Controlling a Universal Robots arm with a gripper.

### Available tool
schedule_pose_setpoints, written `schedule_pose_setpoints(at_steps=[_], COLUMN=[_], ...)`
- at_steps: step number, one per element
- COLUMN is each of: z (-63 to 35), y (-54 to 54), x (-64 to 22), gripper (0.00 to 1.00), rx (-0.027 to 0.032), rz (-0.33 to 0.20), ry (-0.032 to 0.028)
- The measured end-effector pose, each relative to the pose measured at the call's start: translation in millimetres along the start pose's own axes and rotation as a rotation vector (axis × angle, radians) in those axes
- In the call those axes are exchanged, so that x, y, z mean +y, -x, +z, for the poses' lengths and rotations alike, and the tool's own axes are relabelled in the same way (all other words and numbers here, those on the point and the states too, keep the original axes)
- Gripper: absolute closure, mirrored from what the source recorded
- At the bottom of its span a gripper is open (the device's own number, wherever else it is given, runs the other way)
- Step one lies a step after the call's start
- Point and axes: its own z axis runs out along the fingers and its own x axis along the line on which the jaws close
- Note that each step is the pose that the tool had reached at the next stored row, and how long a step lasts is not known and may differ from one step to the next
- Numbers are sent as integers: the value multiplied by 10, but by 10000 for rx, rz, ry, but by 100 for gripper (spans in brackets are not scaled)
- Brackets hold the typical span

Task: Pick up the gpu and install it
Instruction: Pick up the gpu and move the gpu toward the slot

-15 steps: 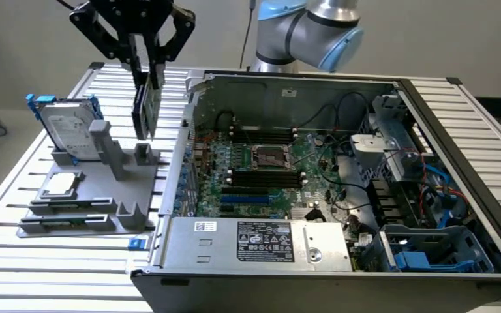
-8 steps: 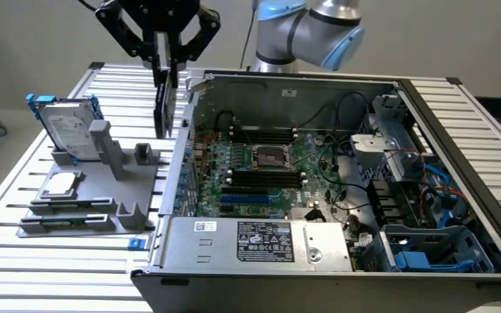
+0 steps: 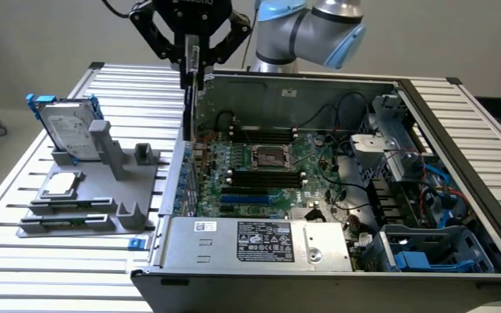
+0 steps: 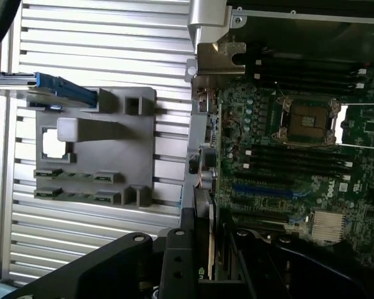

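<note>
"Where is the gpu [image 3: 193, 52] sitting?"

"I'm holding it. My gripper [image 3: 195, 64] is clamped on it, one finger on each flat face, and it is hanging straight down beneath me. I'm hovering over the rear wall of the open case [image 3: 459, 130], at the exterior view's left edge of the motherboard [image 3: 268, 163]."

"Which way is it lying?"

"In the exterior view it is showing edge-on, as a thin upright strip. In the wrist view its edge [image 4: 207, 243] is running out from my gripper [image 4: 193, 255] alongside that rear wall. The blue slot [image 4: 262, 190] is running away from the wall, so I'm judging the card's face to be lying across the slot, not along it. The slots are lying below me and toward the exterior view's right."

"What are you counting?"

"One card, one arm, one case. One hard drive [image 3: 68, 130] is standing in the grey fixture [image 3: 102, 195], well apart. One power-supply box [image 3: 259, 241] is sitting along the case's near side."
</note>
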Motion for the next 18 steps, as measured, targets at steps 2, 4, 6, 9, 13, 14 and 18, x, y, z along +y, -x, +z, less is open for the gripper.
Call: schedule_pose_setpoints(at_steps=[2,4,6,9,13,14,18], z=[22,46,73,114,173,188,252], y=[97,188,282,419,562,589,663], x=[-10,-18,-28,-42,-57,-60,-68], gripper=[73,73,73,73,73,73,73], rx=[0,0,0,0,-4,-5,-12], rz=[-1,0,0,12,90,122,367], ry=[2,2,1,3,12,16,39])
